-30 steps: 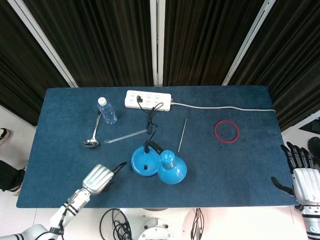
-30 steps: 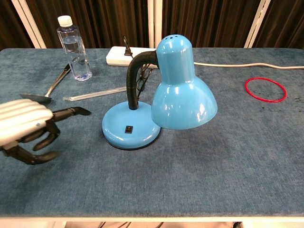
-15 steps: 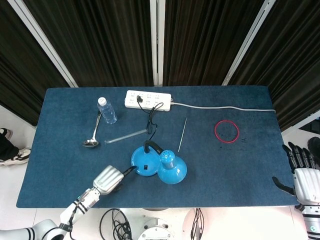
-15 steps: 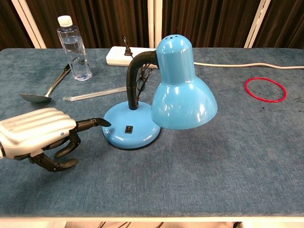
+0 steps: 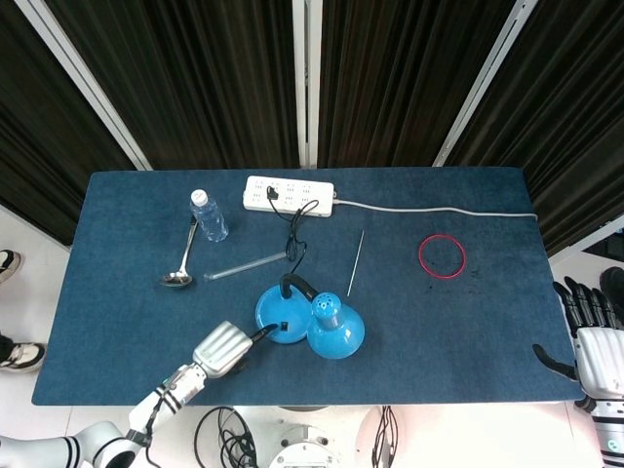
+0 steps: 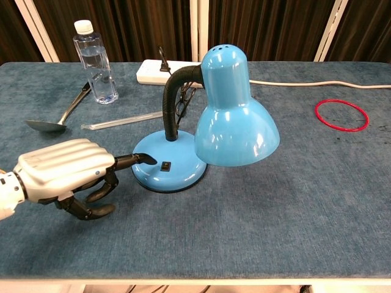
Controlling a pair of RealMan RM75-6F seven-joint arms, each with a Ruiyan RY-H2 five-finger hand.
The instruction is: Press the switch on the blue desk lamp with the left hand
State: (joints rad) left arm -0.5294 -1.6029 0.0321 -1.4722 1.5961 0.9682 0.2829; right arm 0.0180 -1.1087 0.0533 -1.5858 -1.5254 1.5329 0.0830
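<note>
The left hand [image 6: 64,174] sits low at the near-left of the dark blue felt-covered table [image 6: 305,207], 1 dark finger stretched out straight and the rest curled under, holding nothing. That fingertip [image 6: 149,160] is over the left rim of the blue desk lamp's round base [image 6: 183,174], and the small black rocker switch [image 6: 165,165] lies just beside it, to the hand's right and a touch nearer the front edge. The pointing finger runs left to right, aimed almost at the switch. Compared with 1 second ago, the hand has slid rightward from well clear of the base to its rim. The right hand [image 5: 595,341] hangs off the far right edge, fingers spread, much farther away.
</note>
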